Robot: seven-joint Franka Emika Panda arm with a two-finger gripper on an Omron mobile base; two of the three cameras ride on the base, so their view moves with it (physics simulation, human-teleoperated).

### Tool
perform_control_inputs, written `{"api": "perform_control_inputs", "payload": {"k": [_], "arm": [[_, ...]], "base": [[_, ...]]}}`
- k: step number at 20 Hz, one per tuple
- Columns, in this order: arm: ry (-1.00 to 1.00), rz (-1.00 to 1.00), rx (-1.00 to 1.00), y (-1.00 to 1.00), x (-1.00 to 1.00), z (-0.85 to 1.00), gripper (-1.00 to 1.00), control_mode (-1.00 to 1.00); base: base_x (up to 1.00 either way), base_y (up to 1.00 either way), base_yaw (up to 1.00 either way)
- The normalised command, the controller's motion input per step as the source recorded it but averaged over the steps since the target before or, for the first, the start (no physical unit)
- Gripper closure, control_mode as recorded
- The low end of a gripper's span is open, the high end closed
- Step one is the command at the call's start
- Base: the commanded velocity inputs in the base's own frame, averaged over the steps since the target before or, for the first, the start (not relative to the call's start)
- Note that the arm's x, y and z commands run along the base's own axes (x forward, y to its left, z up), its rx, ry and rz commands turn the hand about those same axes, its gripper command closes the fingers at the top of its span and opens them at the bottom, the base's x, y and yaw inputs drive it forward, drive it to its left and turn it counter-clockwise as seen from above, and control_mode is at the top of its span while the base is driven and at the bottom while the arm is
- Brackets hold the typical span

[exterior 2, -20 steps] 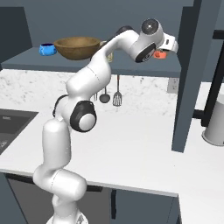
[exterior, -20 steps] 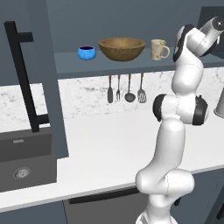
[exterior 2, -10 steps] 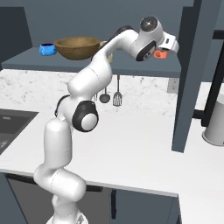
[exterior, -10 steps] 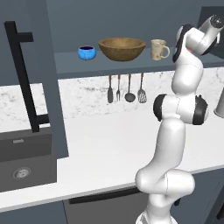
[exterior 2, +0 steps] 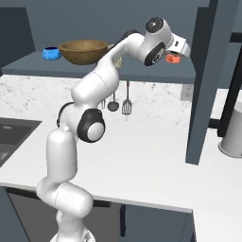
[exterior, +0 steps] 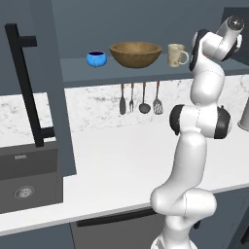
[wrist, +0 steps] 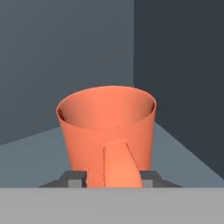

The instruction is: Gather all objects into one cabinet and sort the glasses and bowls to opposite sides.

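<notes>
1. Left base view: on the cabinet shelf (exterior: 78, 73), blue bowl (exterior: 96, 59), wooden bowl (exterior: 135, 53) and mug (exterior: 176, 54) unmoved since a second ago.
2. Right base view: gripper (exterior 2: 180, 53) lifted slightly, orange-red cup (exterior 2: 173, 58) right of the wooden bowl.
3. Hand view: cup upright between the fingertips (wrist: 75, 181); grip or release impossible to tell.

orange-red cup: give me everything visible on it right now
The orange-red cup is a small matte tumbler, plain and smooth, flaring from a narrower base to a wide round open mouth, with a raised handle-like strip on the side facing the hand camera. It looks empty. It stands upright on the blue-grey cabinet shelf near the back corner. The hand sits right at its base, a finger tip on either side; whether they touch it cannot be told. In the right base view the cup peeks out beside the hand.
</notes>
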Motion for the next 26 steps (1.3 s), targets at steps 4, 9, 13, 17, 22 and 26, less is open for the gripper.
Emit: {"api": "perform_control_inputs", "payload": {"k": [4, 9, 13, 17, 22, 26], "arm": [[0.00, 0.00, 0.00, 0.19, -0.03, -0.01, -1.00, -1.00], [-0.01, 0.01, 0.00, 0.20, -0.12, 0.00, -1.00, -1.00], [0.00, 0.03, 0.00, 0.21, -0.13, 0.00, -1.00, -1.00], [0.00, 0.03, 0.00, 0.19, -0.20, 0.00, -1.00, -1.00], [0.00, 0.07, 0.00, 0.16, -0.31, 0.00, -1.00, -1.00], [-0.02, 0.09, 0.00, 0.11, -0.41, 0.00, -1.00, -1.00]], "base": [[0.00, 0.00, 0.00], [0.00, 0.00, 0.00], [0.00, 0.00, 0.00], [0.00, 0.00, 0.00], [0.00, 0.00, 0.00], [0.00, 0.00, 0.00]]}}
